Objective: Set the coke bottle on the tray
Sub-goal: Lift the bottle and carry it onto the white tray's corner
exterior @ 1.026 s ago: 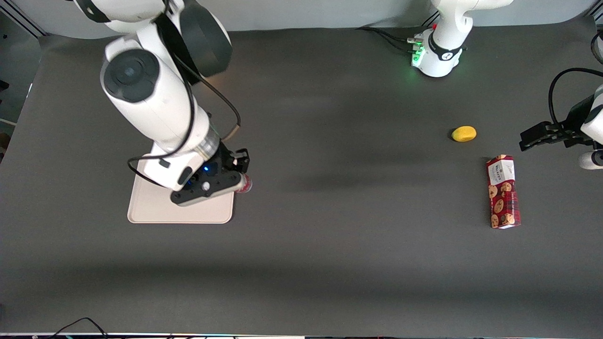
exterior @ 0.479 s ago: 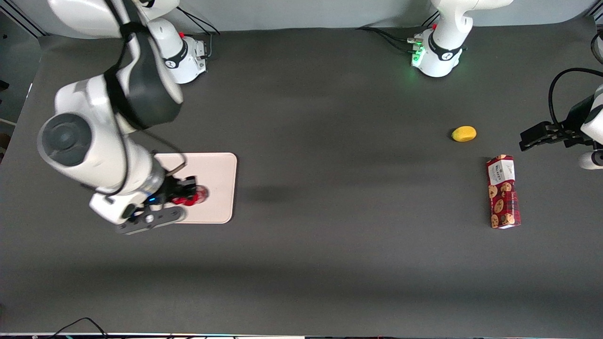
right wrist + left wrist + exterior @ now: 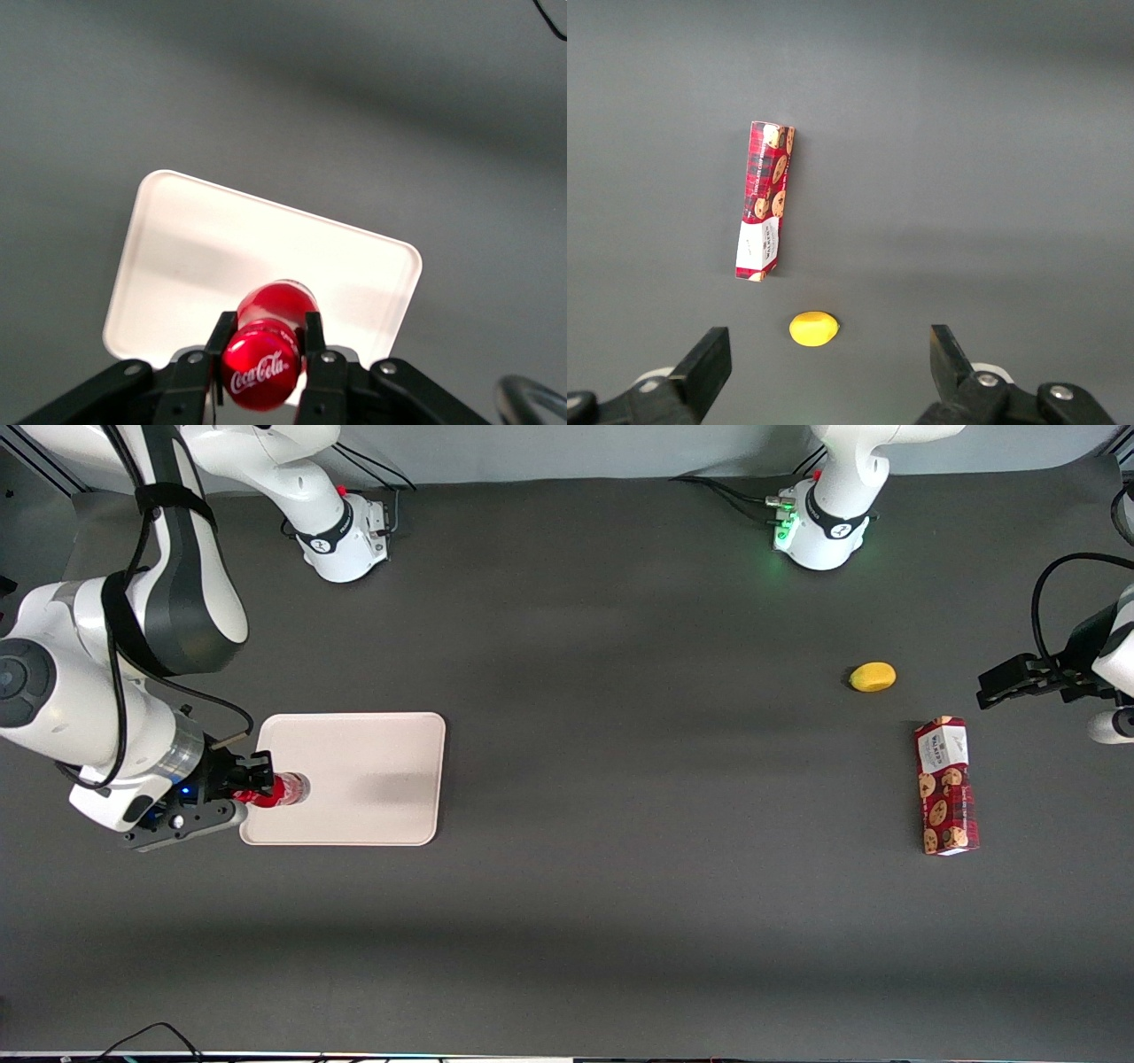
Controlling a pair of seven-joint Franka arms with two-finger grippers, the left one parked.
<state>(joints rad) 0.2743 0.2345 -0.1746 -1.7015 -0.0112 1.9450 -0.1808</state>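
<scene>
The coke bottle (image 3: pixel 273 789) with its red cap (image 3: pixel 260 373) is held over the beige tray (image 3: pixel 372 753), at the tray's end toward the working arm's side of the table. My gripper (image 3: pixel 250 786) is shut on the coke bottle just below the cap, one black finger (image 3: pixel 219 335) on each side. In the right wrist view the bottle's red body (image 3: pixel 276 298) points down toward the tray (image 3: pixel 221 248). The bottle's base does not touch the tray.
A yellow lemon-like object (image 3: pixel 872 677) and a red cookie box (image 3: pixel 946 797) lie toward the parked arm's end of the table; the left wrist view shows the box (image 3: pixel 764 200) and the yellow object (image 3: pixel 813 328) too. Dark table surface surrounds the tray.
My gripper has carried the coke bottle across the tray toward the working arm's end of the table, from the tray's inner edge to its outer end. The arm has swung away from over most of the tray.
</scene>
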